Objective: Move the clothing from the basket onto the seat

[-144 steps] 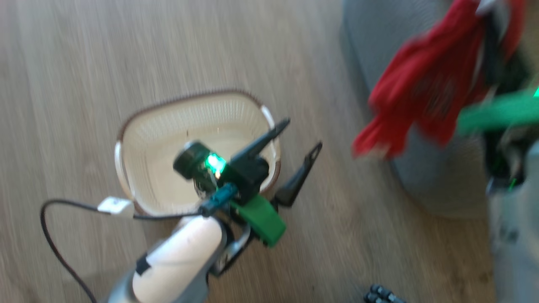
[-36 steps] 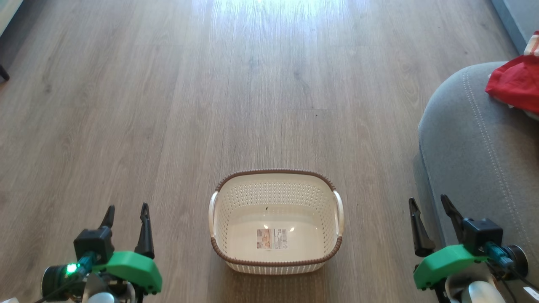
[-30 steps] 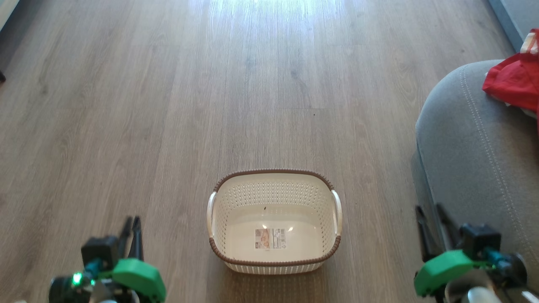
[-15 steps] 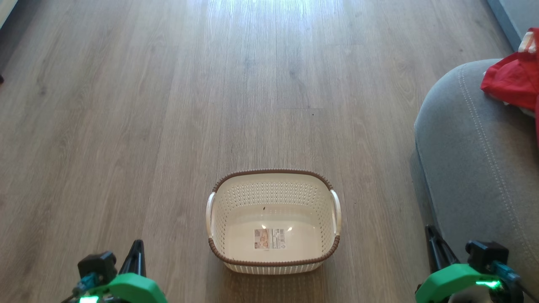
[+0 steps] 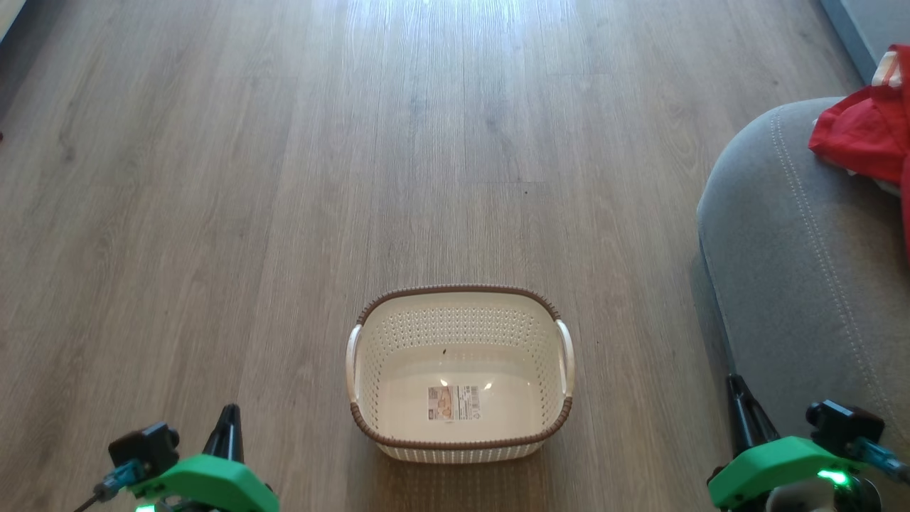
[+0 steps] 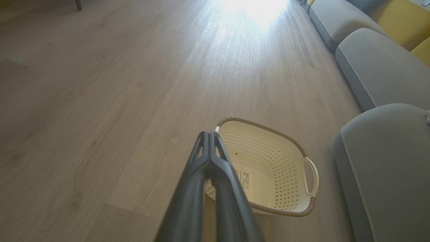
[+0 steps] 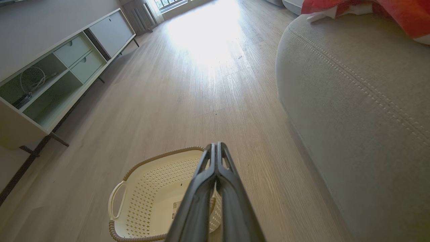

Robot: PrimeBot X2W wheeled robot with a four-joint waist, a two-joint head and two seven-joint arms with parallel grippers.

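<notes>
Red clothing point(image 5: 860, 135) lay on the grey seat point(image 5: 796, 284), well right of the basket point(image 5: 455, 290) on the wooden floor point(image 5: 284, 178). Beside the basket, the left hand point(image 6: 210, 135) and right hand point(image 7: 216, 146) were both clenched, fingers point(image 6: 198, 174) pressed together.

The clothing point(image 5: 857, 135) runs off the right edge; the label sticker point(image 5: 453, 402) is unreadable.
</notes>
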